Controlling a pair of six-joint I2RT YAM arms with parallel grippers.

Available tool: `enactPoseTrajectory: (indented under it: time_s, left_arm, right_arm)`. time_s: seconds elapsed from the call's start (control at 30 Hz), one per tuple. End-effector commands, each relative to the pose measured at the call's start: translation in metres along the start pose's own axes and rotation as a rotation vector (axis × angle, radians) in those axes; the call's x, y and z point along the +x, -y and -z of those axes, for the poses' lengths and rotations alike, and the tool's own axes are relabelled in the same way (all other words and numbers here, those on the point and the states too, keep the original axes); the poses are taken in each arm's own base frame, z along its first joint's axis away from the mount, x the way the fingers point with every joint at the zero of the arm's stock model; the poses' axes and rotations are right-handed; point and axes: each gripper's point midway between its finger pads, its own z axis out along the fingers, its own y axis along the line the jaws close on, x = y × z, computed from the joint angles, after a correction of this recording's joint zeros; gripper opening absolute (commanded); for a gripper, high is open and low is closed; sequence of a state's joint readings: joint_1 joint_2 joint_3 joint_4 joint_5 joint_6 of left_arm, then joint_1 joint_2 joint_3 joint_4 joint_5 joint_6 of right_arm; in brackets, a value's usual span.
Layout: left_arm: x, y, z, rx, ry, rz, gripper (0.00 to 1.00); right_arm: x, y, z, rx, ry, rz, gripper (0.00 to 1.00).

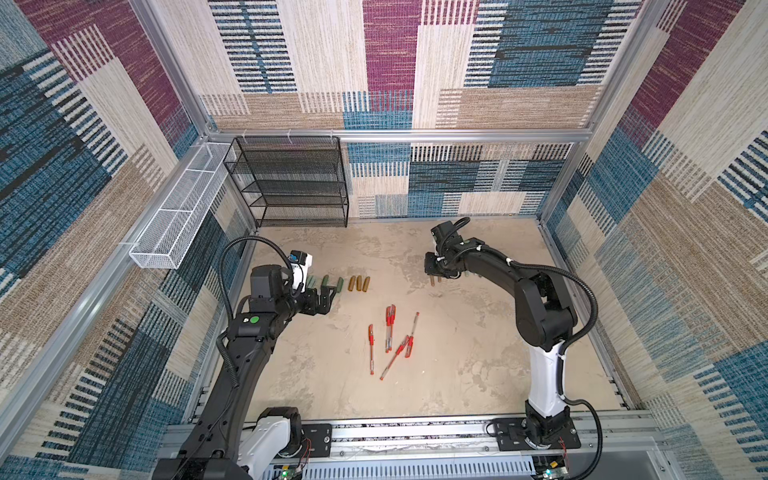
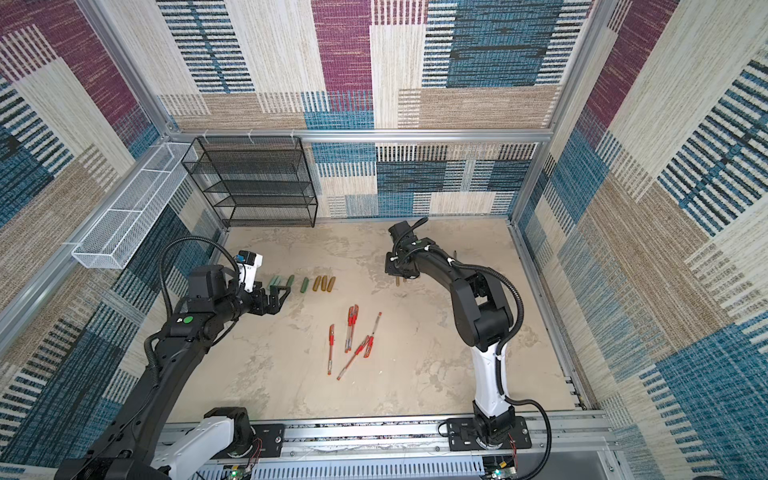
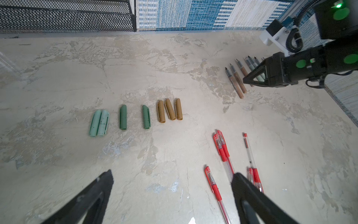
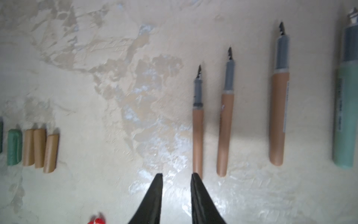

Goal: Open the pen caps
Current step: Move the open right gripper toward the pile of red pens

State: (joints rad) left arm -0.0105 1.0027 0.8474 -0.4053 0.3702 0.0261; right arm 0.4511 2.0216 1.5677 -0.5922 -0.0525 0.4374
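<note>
Closest to the lens in the right wrist view, the right gripper shows two dark fingers parted by a narrow gap, with bare table between them and nothing held. One fingertip overlaps the butt end of the nearest of three tan pen barrels, though whether it touches cannot be told. These uncapped barrels lie side by side with grey necks and dark tips. Beyond them lies a mint barrel bearing dark print along its side, too blurred to read. A pale label strip on the farthest tan barrel is just as illegible. In the left wrist view, the left gripper stands wide open and empty above the table. Ahead of it the loose pen caps lie in a row: two mint caps touching each other, two dark green caps set apart, and three gold-brown caps close together. Nearer that gripper lie the red pens, with red caps on the ends of the paired ones. In both top views the cap row lies just in front of the left gripper, well apart from the right gripper and the barrels beneath it. A black mesh shelf stands at the back wall.
</note>
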Motion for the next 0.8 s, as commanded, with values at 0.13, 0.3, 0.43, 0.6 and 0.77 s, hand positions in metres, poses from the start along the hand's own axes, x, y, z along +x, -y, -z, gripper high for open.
enactPoseTrajectory:
  time_s: [0.13,0.3,0.43,0.6,0.77]
  left_arm:
    - [-0.006,-0.001,0.0,0.001,0.025,0.005,0.99]
    - [-0.007,-0.001,0.0,0.005,0.03,0.008,1.0]
    - [-0.009,-0.003,0.001,0.0,0.029,0.021,1.0]
    - [-0.004,-0.006,0.0,-0.006,0.026,0.018,1.0]
    - [-0.008,-0.004,-0.001,0.005,0.037,0.027,1.0]
  right_arm:
    - [0.056,-0.057,0.009,-0.163,-0.088,0.058,0.29]
    - [0.085,-0.087,0.002,-0.249,-0.156,0.093,0.28]
    - [0.101,-0.089,-0.006,-0.237,-0.197,0.107,0.28]
    - [0.133,-0.068,-0.019,-0.197,-0.269,0.096,0.28]
    - [0.16,-0.044,-0.011,-0.158,-0.293,0.077,0.28]
